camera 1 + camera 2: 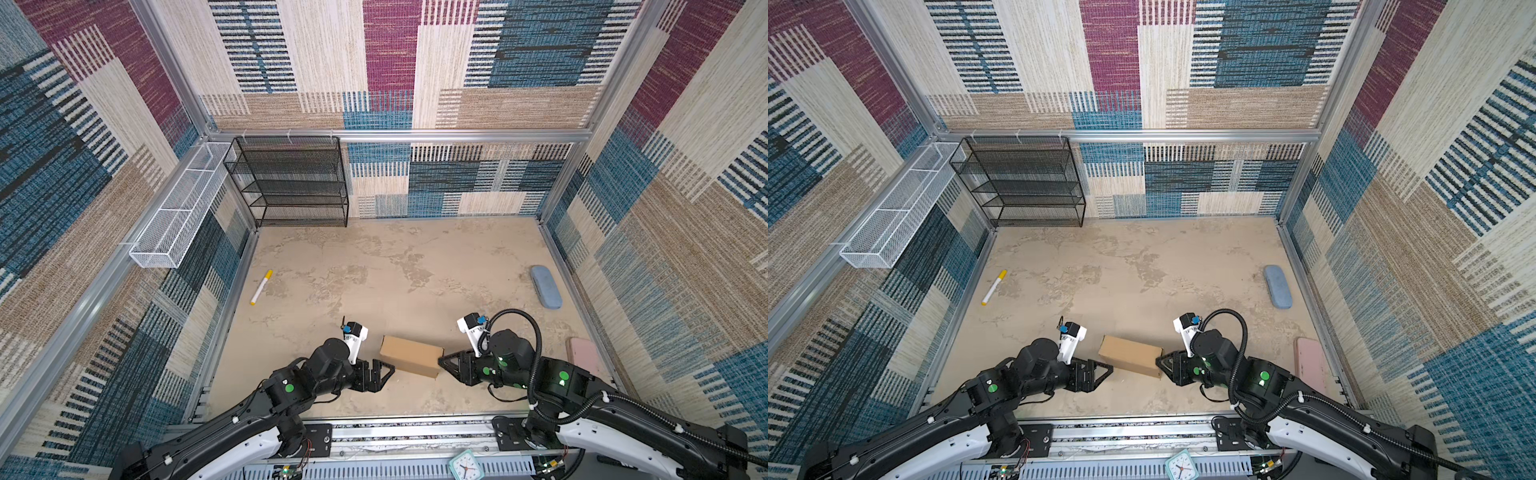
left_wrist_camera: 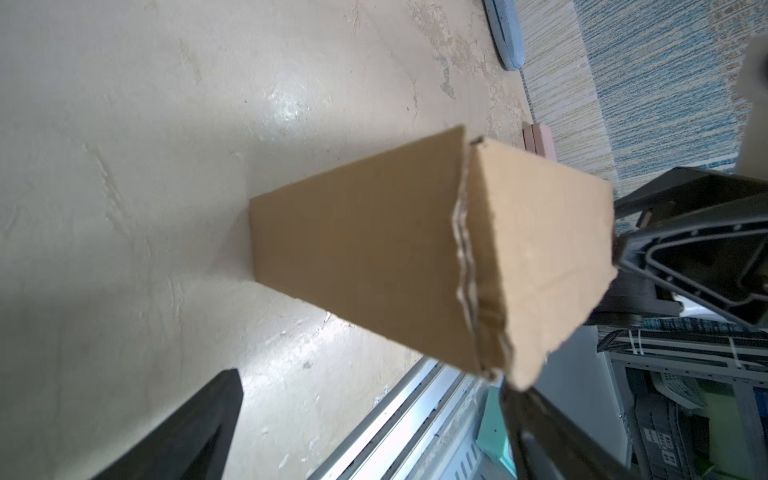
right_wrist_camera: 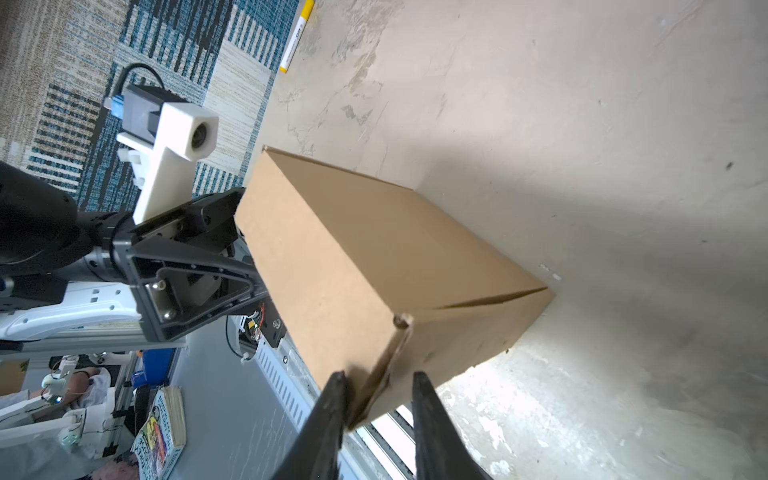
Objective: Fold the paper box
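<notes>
The left tool is spread wide beside the paper box; the right tool is narrowed astride its corner. A firm clamp cannot be told.

The paper box is plain brown corrugated cardboard without print, folded up into a closed, elongated rectangular block. It sits on the near part of the table, about mid-width, long axis running left to right and slightly skewed (in both top views its right end lies a little nearer the front edge). In the left wrist view the box shows a rough, wavy edge of stacked cardboard layers along one corner. In the right wrist view the box has a thin dark slit near one end where two panels do not quite meet.
</notes>
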Motion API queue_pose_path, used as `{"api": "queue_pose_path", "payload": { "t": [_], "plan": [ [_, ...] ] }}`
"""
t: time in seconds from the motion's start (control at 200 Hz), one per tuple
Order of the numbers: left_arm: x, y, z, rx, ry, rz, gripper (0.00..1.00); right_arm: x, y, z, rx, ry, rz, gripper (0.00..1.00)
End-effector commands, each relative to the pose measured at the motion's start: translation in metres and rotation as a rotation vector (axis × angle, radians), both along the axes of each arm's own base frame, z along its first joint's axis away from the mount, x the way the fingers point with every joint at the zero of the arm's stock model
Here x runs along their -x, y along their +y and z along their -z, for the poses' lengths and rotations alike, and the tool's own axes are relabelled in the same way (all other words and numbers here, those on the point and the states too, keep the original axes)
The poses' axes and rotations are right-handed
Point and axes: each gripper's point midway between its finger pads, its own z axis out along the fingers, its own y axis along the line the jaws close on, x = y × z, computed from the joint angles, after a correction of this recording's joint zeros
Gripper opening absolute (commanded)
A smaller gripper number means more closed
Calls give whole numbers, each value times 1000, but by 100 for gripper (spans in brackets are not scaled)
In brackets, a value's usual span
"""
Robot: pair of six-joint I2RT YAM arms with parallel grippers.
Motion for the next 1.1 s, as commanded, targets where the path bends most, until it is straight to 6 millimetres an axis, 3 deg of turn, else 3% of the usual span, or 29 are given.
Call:
{"api": "queue_pose_path", "payload": {
  "t": [0.0, 0.195, 0.426, 0.541, 0.631, 0.731, 0.786, 0.816, 0.906, 0.996, 1.097],
  "plan": [
    [-2, 6, -1, 2, 0, -47, 99, 8, -17, 33, 134, 76, 32, 29],
    [2, 17, -11, 0, -49, -47, 99, 18, -15, 54, 198, 96, 44, 27],
    [-2, 31, -36, -37, -132, -66, 99, 23, -10, 76, 228, 119, 34, 28],
    [-8, 28, -43, -71, -167, -55, 99, 9, -9, 54, 219, 38, 68, 30],
    [-18, 24, -50, -119, -212, -43, 99, -3, -4, 30, 183, -32, 87, 44],
    [-40, 21, -56, -216, -265, -41, 99, -28, -4, 11, 177, -114, 136, 69],
    [-55, 21, -60, -253, -283, -50, 99, -49, -6, -4, 172, -167, 155, 92],
    [-64, 22, -61, -271, -301, -61, 99, -64, -10, -12, 172, -193, 183, 99],
    [-94, 37, -63, -313, -342, -142, 99, -108, -30, -29, 187, -272, 257, 100],
    [-121, 57, -69, -270, -315, -283, 99, -152, -61, -43, 221, -339, 365, 100],
    [-143, 84, -73, -333, -357, -401, 99, -191, -100, -57, 230, -407, 505, 100]
  ]
}}
